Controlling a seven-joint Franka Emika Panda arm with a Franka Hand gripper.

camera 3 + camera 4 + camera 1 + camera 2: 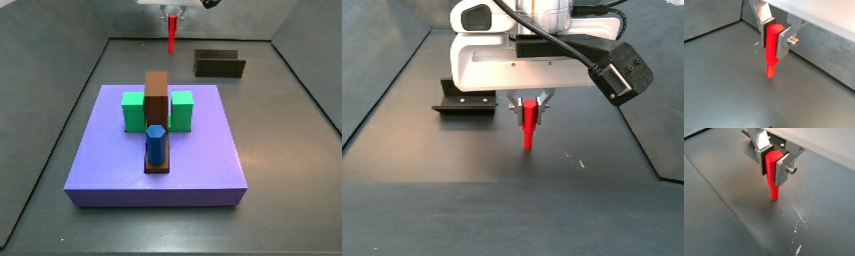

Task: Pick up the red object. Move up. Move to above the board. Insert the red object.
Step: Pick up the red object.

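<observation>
My gripper [773, 37] is shut on the red object [771, 52], a thin red peg that hangs straight down from the fingers, its upper end clamped between the pads. Both wrist views show it, and its tip [773, 195] is clear of the grey floor. In a side view the gripper [171, 12] holds the red object [171, 35] in the air beyond the far edge of the board [201, 165], not over it. The lavender board lies flat on the floor. The other side view shows the gripper [533, 103] and the red object [531, 125], but not the board.
On the board stand two green blocks [134, 110] [181, 110], a brown bar [158, 92] between them and a blue hexagonal peg [156, 143] upright at the bar's near end. The dark fixture [219, 64] sits on the floor beside the gripper, also in a side view [465, 103]. Grey walls enclose the floor.
</observation>
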